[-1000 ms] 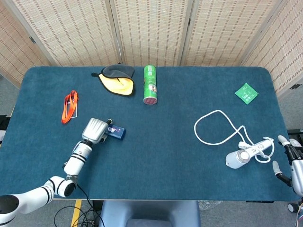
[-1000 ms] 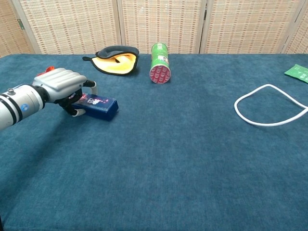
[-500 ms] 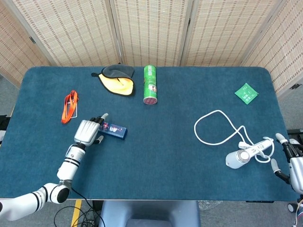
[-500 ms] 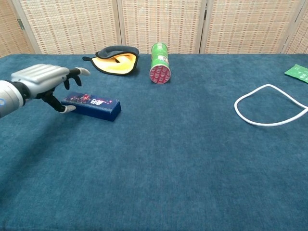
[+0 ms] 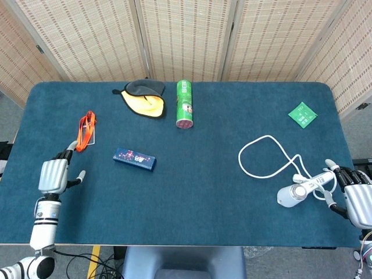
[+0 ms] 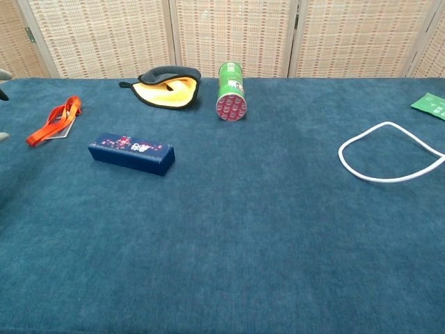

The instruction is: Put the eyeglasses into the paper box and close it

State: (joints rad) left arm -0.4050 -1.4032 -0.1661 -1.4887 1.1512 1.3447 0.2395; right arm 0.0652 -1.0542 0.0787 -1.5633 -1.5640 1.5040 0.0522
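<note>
Two hands hover at the near edge of the desk point(image 5: 192, 192), and neither holds anything. The left hand point(image 5: 55, 174) hovers with its fingers loosely apart; the dark blue paper box point(image 5: 134, 158) lies closed and flat ahead and to the right of it, clear of it with bare cloth between. Further beyond that hand, toward the back, lies an orange lanyard point(image 5: 85, 130), and well past the box are a black and yellow pouch point(image 5: 143, 97) and a green can point(image 5: 185, 103) on its side. The right hand point(image 5: 353, 195) hovers at the near right corner with fingers spread, just beside a white device point(image 5: 296, 190) whose white cable point(image 5: 264, 157) loops away ahead and to the left of it; a green packet point(image 5: 303, 114) lies far beyond that hand.

No eyeglasses show loose anywhere on the cloth in either view. Judging from that and from the box lying shut with its flaps flush, the glasses are most likely already inside and the lid closed, though the contents cannot be seen. If so, the task looks finished, with nothing left but to rest the arms; if not, the whole of it remains.
</note>
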